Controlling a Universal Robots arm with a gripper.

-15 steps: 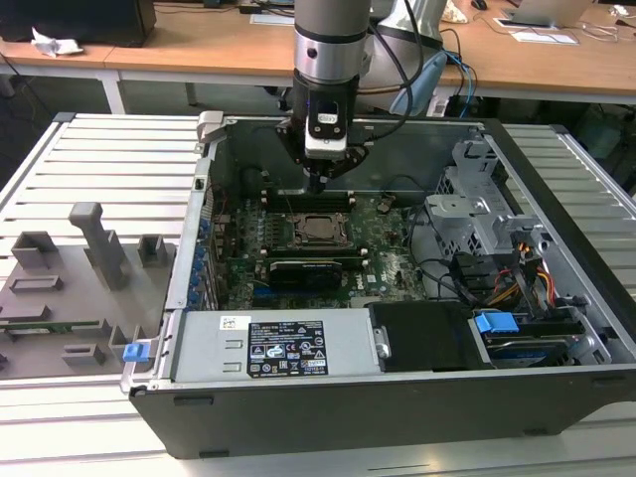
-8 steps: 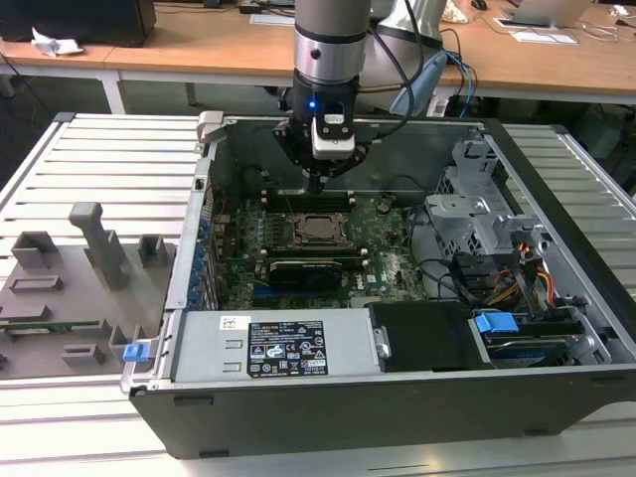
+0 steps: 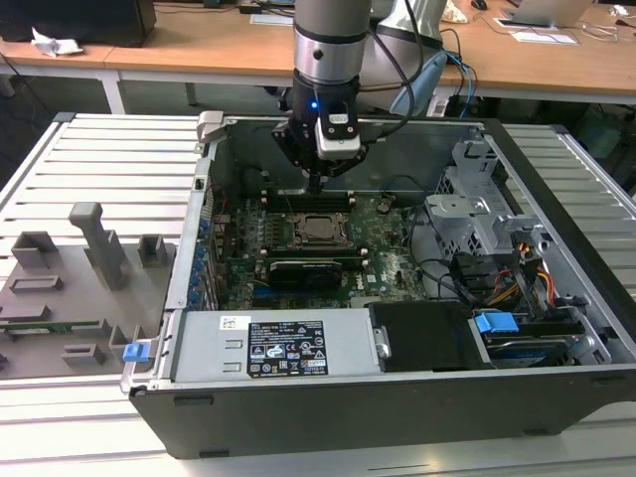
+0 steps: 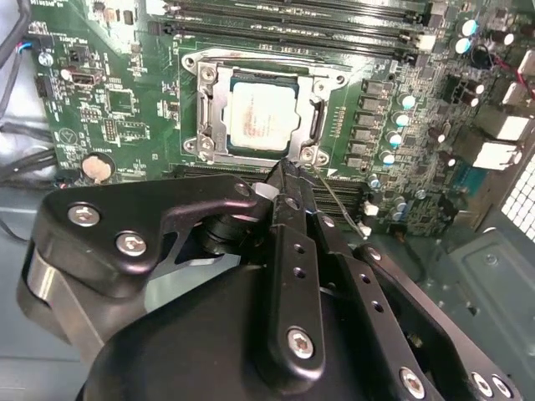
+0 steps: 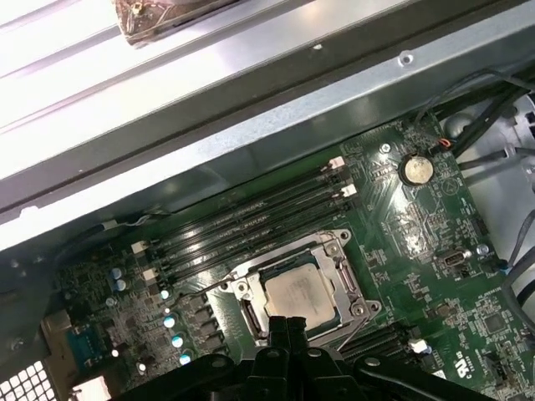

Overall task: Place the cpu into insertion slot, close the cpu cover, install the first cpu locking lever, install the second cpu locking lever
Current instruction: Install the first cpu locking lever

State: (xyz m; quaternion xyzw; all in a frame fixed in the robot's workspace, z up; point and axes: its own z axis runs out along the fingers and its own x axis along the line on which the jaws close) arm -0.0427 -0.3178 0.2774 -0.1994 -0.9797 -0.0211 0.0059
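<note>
On the exterior view's left, a grey parts fixture (image 3: 60, 288) lies on the slatted table (image 3: 99, 149), just beside the open computer case (image 3: 298, 407). Inside the case, near the middle of the motherboard (image 3: 388, 263), the cpu (image 4: 261, 111) is seated in the insertion slot (image 4: 191, 144), between the memory slots (image 4: 292, 21) and the black graphics card (image 3: 313, 268). The cpu cover (image 4: 213, 100) appears to be lowered, its window framing the chip, so I judge the first two steps done. A thin locking lever (image 4: 338, 200) angles away from the slot's corner and looks unlatched. I cannot tell how the other lever stands, so the lever work seems left to do. The pincer (image 4: 288, 171) is narrow, fingers pressed together and holding nothing, its tip well above the board, clear of the slot and of that loose lever. Further toward the exterior view's right, the drive cage (image 3: 477, 199) stands against the case's edge.
</note>
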